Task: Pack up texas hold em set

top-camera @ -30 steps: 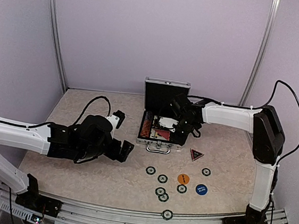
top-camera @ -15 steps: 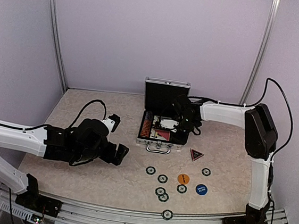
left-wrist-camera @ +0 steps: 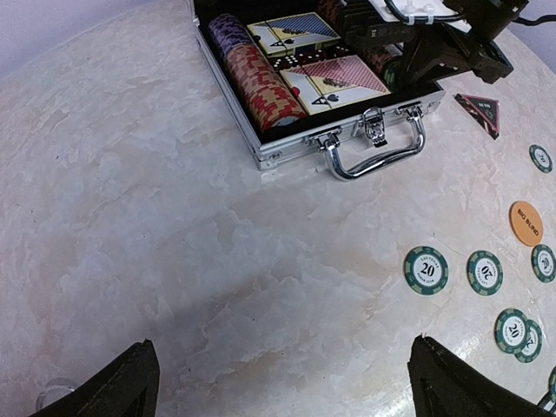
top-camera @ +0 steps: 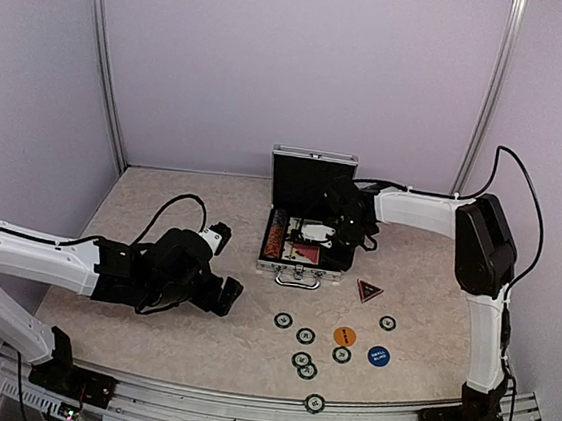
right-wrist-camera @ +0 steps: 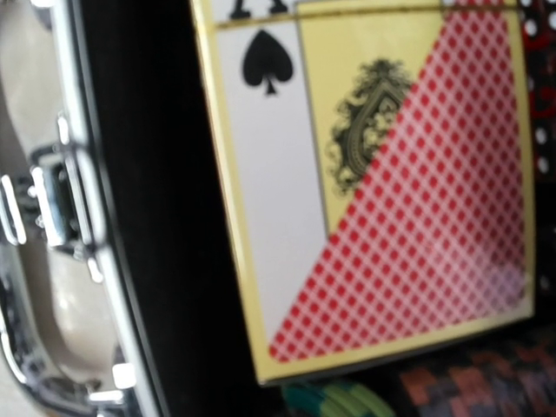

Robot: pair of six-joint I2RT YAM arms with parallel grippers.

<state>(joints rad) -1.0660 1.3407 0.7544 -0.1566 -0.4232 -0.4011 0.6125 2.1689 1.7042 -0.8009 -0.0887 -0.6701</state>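
The silver case (top-camera: 298,265) of the texas hold em set lies open, its lid (top-camera: 312,174) upright. Inside are red chip stacks (left-wrist-camera: 265,82) and card decks (left-wrist-camera: 334,74). My right gripper (top-camera: 351,236) reaches into the case's right side, shut; its fingers are out of its own view, which shows a red-backed deck (right-wrist-camera: 373,174) close up and green chips (right-wrist-camera: 347,401) below it. My left gripper (left-wrist-camera: 291,387) hovers open over bare table, left of the loose chips. An orange disc (top-camera: 345,335), a blue disc (top-camera: 378,356), a dark triangular marker (top-camera: 368,290) and several green chips (top-camera: 305,335) lie in front of the case.
One green chip (top-camera: 314,403) sits on the rail at the table's near edge. The case's handle (left-wrist-camera: 373,152) points toward the near edge. Pale walls with metal posts (top-camera: 106,61) close in the table's back and sides.
My left gripper has drawn back a little toward the near left, still open. The right arm has shifted slightly over the case, still shut.
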